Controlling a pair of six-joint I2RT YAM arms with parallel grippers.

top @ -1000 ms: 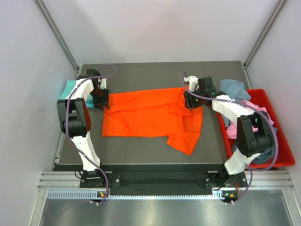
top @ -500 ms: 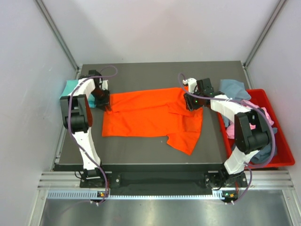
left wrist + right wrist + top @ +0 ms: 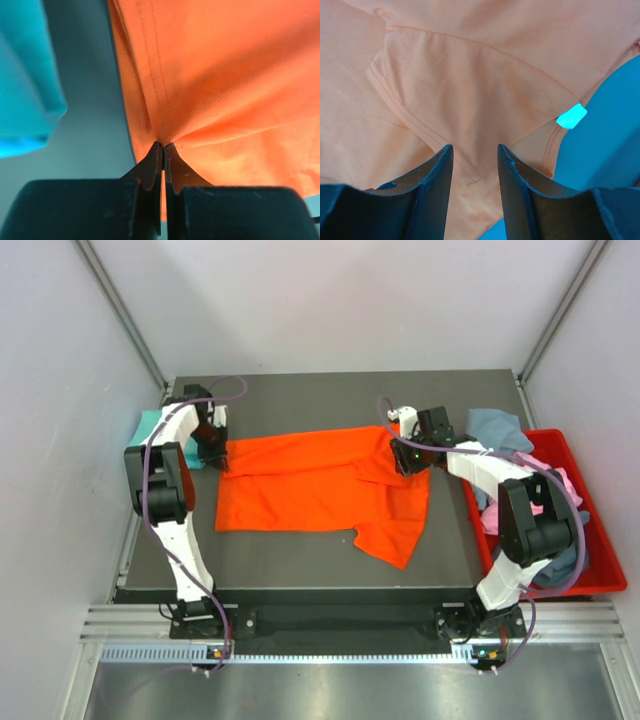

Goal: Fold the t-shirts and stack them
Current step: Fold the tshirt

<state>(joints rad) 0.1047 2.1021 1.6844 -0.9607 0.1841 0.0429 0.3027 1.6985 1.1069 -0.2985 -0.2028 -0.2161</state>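
From above, the orange t-shirt (image 3: 320, 485) lies spread across the middle of the worktop (image 3: 330, 395), one sleeve trailing toward the near edge. The left gripper (image 3: 214, 450) is at its left end and the right gripper (image 3: 408, 458) at its right end, with a teal t-shirt (image 3: 150, 425) at the far-left edge and a grey-blue t-shirt (image 3: 495, 428) and a pink t-shirt (image 3: 562, 480) in the red bin (image 3: 600, 575) off the right edge. The left wrist view shows that claw pinched tight on a hemmed fold of the orange cloth, with the teal cloth lying near. The right wrist view shows its fingers (image 3: 437, 170) parted a modest way over a folded flap of orange cloth, the small white neck label (image 3: 571, 116) off to the right.
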